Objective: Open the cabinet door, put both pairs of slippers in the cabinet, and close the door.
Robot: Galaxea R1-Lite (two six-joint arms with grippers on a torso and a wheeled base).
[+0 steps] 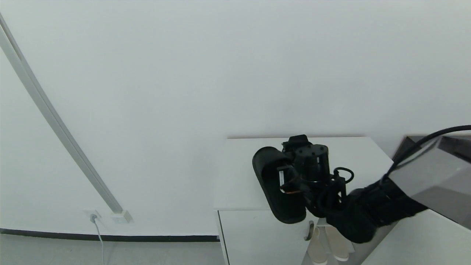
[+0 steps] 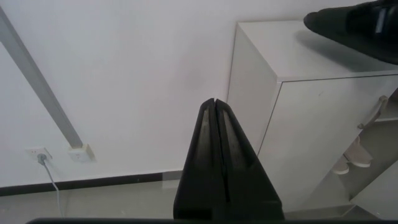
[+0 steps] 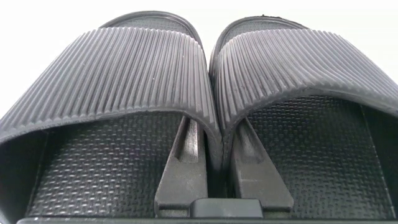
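My right gripper (image 1: 286, 181) hangs above the front edge of the white cabinet (image 1: 239, 176), shut on a pair of black slippers (image 1: 276, 189) held side by side. In the right wrist view its fingers (image 3: 186, 163) go under the ribbed straps of the black slippers (image 3: 143, 68) and pinch their inner edges together. The cabinet's right door (image 1: 404, 239) stands open; the left door (image 1: 261, 235) with its handle (image 1: 311, 230) is closed. A pair of white slippers (image 1: 325, 247) lies inside on a shelf. My left gripper (image 2: 214, 124) is shut and empty, left of the cabinet (image 2: 261, 68).
A slanted grey conduit (image 1: 55, 121) runs down the white wall to a box near the floor. A wall socket (image 1: 92, 215) with a plugged cable sits left of the cabinet. Open floor (image 1: 110, 254) lies to the cabinet's left.
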